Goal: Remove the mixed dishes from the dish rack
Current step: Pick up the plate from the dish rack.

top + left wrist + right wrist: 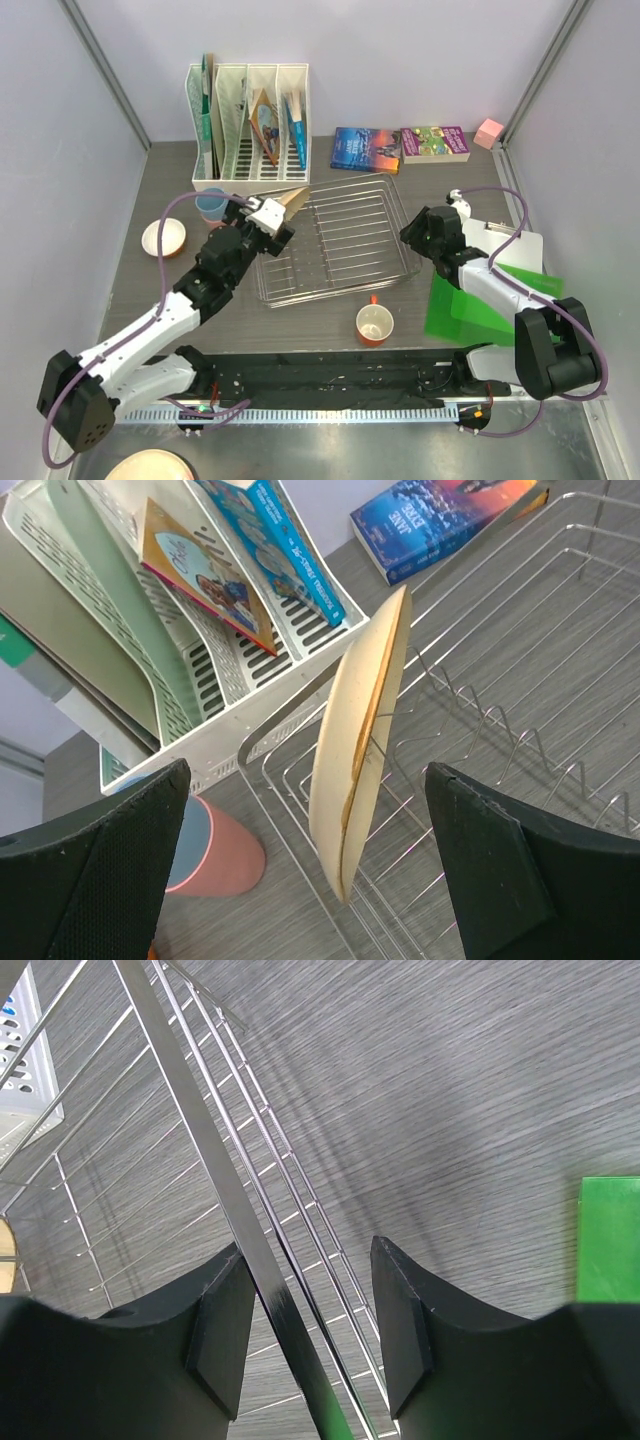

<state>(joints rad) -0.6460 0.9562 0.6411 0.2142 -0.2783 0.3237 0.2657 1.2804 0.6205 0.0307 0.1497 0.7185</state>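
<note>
- Nearest the lens, black fingers (pixel 110 880) of the left pincer (pixel 308 770), released and spread wide either side of the beige round plate with brown squiggle pattern (pixel 360 730), touching neither face.
- Stands on edge and tilted, propped among the tines at the far left corner of the flat chrome wire dish rack (pixel 345 235); thin rim, smooth pale back, with little of the pattern to be made out edge-on.
- Looks to be the only dish not yet unloaded: orange mug with white inside (pixel 374 324) already out on the dark grey wood-grain desk (pixel 300 325) near the rack's front rim; small orange bowl with cream inside (pixel 164 238) and pink cup (pixel 225 860) off to the left; grey-blue cup (pixel 210 205) apparently nested in the pink one.
- Right pincer (pixel 306 1250) part shut, straddling the rack's right rim wire and clamping it.
- Likely trouble: tipping the leaning plate against the white slotted file holder (pixel 248 120) close behind, or flat onto the bars, by closing off-centre.
- Could also slip from a pinch on so slick and thin a disc.
- Might catch a tine on the way up and drag the light rack along, though clamped at the right rim.
</note>
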